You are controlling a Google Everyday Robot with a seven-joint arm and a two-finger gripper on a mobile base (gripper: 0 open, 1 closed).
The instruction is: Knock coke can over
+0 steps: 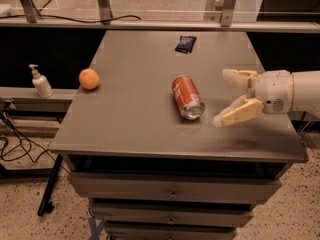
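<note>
On your far left a soap bottle (40,81) stands on a low ledge beside the worktop (135,129). An orange (89,79) sits near the worktop's left edge. Near the middle, the coke can (188,97) lies on its side, silver top toward you, with a dark packet (186,43) behind it. Just right of the can, not touching it, your gripper (222,98) hangs spread wide, holding nothing.
</note>
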